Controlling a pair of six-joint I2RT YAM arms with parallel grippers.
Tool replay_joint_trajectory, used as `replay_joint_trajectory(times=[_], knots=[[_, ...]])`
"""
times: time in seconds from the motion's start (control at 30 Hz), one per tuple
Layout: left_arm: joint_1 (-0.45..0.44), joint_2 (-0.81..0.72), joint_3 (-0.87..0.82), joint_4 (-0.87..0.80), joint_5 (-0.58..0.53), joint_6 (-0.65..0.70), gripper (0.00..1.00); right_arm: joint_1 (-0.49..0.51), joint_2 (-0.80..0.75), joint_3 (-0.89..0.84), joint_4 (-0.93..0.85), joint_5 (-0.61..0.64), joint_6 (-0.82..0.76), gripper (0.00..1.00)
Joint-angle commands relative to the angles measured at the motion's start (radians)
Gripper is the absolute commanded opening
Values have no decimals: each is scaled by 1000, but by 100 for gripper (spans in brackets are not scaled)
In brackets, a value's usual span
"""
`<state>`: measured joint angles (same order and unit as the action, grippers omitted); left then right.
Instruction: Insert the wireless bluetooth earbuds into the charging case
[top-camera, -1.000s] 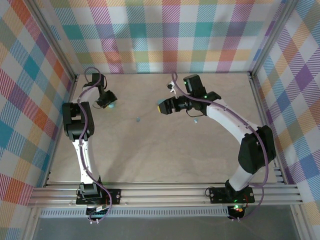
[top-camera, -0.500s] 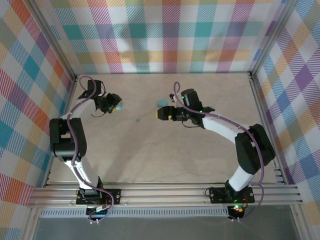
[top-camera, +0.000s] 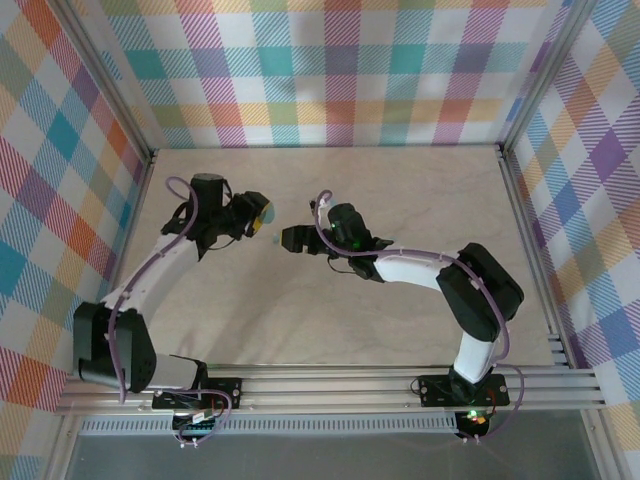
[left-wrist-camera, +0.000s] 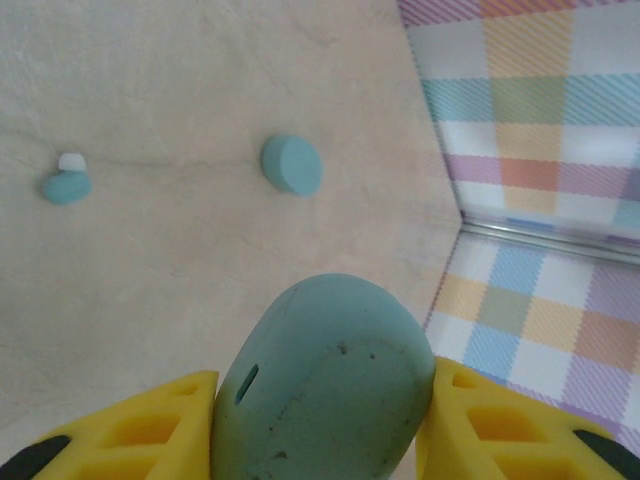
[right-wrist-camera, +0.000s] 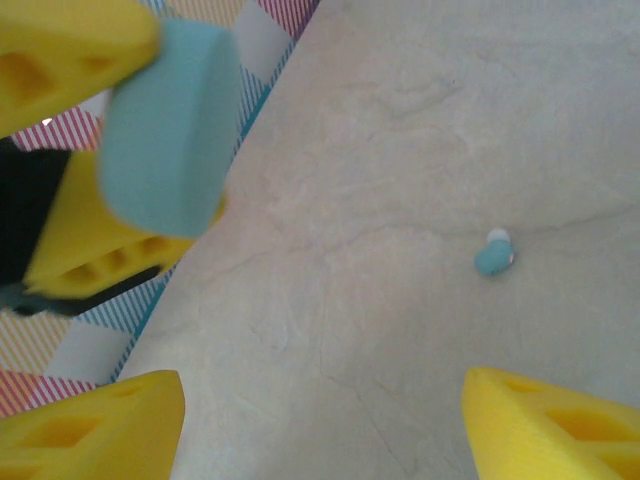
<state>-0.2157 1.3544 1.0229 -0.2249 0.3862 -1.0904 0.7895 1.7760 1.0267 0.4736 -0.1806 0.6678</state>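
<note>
**Left gripper holds the case, right one open by an earbud**

The left gripper is closed on a pale-blue oval case, pinching it from both sides above the table. The right gripper is spread wide and holds nothing. One small blue earbud with a white tip lies loose on the table just ahead of the right gripper, apart from the case. A second blue oval piece lies on the table near it

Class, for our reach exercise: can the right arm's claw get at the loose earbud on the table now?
Probably yes. The right claw is open, and the earbud lies alone on bare table ahead of it, nothing between. The left claw, shut on the charging case, sits off to one side.
</note>
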Motion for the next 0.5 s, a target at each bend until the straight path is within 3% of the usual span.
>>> replay_joint_trajectory(times=[0.0, 0.47], knots=[[-19, -62, -31, 13, -26, -73, 25, 17, -2, 9, 135, 32, 13, 72], [-53, -105, -56, 47, -6, -135, 24, 72, -13, 33, 216, 6, -63, 71]])
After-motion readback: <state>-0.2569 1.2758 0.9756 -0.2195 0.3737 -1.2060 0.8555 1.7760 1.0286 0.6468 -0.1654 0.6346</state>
